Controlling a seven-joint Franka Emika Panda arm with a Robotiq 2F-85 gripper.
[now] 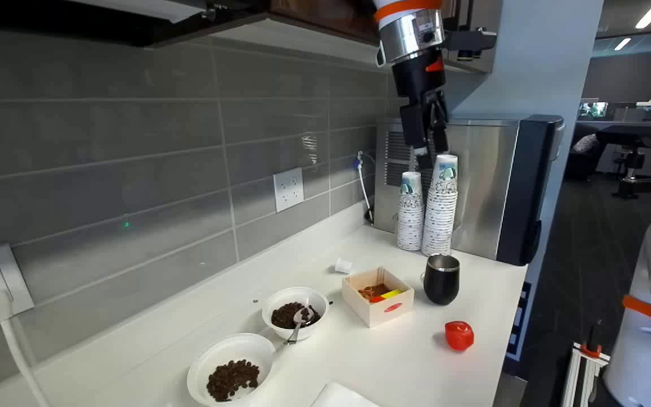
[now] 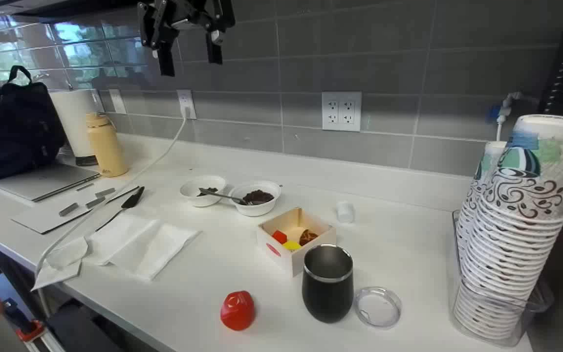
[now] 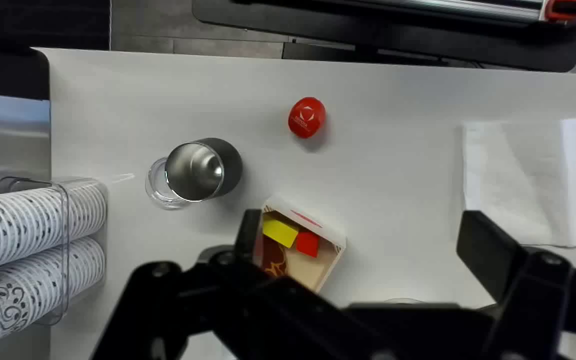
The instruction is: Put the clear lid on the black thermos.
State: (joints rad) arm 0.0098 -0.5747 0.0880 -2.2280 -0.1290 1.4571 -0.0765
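Observation:
The black thermos [image 1: 442,284] stands upright and uncapped on the white counter, its silver rim up. It also shows in an exterior view [image 2: 328,293] and in the wrist view [image 3: 231,165]. The clear lid [image 2: 378,307] lies flat on the counter close beside the thermos. In the wrist view the lid [image 3: 156,189] is partly hidden behind the thermos rim; in an exterior view only a sliver [image 1: 422,277] shows. My gripper [image 2: 190,61] is open and empty, high above the counter; it also shows in an exterior view [image 1: 432,152] and in the wrist view [image 3: 368,237].
A wooden box [image 2: 274,247] with coloured pieces stands beside the thermos. A red object [image 2: 238,311] lies near the front edge. Paper cup stacks [image 2: 511,234] stand in a clear holder by the steel machine [image 1: 475,186]. Two bowls [image 1: 297,294] [image 1: 232,367] and napkins [image 2: 140,244] lie farther along.

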